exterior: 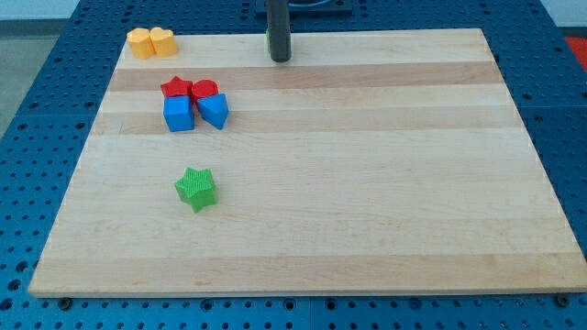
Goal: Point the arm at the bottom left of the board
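My tip [280, 60] rests on the wooden board [367, 202] near its top edge, a little left of centre. It is well right of the yellow blocks and up and right of the red and blue cluster. A yellow hexagon [139, 42] and a yellow heart [162, 41] sit together at the board's top left corner. A red star [175, 88] and a red round block [204, 90] sit just above a blue cube [179, 114] and a blue triangular block [214, 110]. A green star [196, 188] lies alone in the left middle. The bottom left corner of the board [46, 284] holds no block.
The board lies on a blue perforated table [27, 137] that surrounds it on all sides. A small green block [268, 40] shows partly behind the rod near the top edge.
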Motion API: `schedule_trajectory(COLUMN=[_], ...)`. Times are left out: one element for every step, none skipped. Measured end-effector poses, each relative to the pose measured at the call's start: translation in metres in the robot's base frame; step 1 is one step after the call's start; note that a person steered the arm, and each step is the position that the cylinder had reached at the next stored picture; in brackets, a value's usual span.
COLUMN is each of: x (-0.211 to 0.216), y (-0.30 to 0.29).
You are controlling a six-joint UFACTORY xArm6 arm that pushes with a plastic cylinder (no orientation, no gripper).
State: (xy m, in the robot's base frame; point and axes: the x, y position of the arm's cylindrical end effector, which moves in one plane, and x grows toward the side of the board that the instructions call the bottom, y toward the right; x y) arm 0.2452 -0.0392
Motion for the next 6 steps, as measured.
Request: schedule_trajectory(x=[0.040,0.111,0.202,0.294,0.362,0.362], y=[0.009,0.045,0.048,0.024,-0.030,-0.138])
